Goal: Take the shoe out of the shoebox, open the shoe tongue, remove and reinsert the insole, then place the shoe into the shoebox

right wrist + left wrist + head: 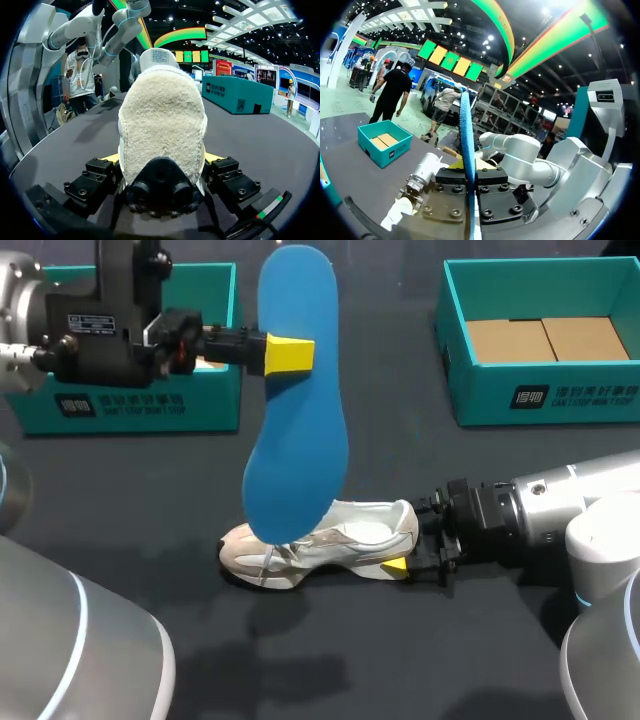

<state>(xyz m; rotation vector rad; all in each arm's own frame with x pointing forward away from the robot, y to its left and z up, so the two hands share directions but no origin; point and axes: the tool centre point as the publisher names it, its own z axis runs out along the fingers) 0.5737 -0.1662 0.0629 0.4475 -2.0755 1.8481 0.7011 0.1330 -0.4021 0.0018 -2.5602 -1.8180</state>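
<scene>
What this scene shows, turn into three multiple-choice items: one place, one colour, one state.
1. Where is the shoe?
A) lifted in the air
B) lying on the table
C) on top of an arm

2. What colour is the insole?
A) blue
B) white
C) red

3. How is the left gripper?
A) open and empty
B) shut on the shoe
C) shut on the insole

Answers:
1 B: the shoe rests on the dark table, its heel in the right gripper.
2 A: the insole is plainly blue.
3 C: the left wrist view shows a finger on each side of the insole.
</scene>
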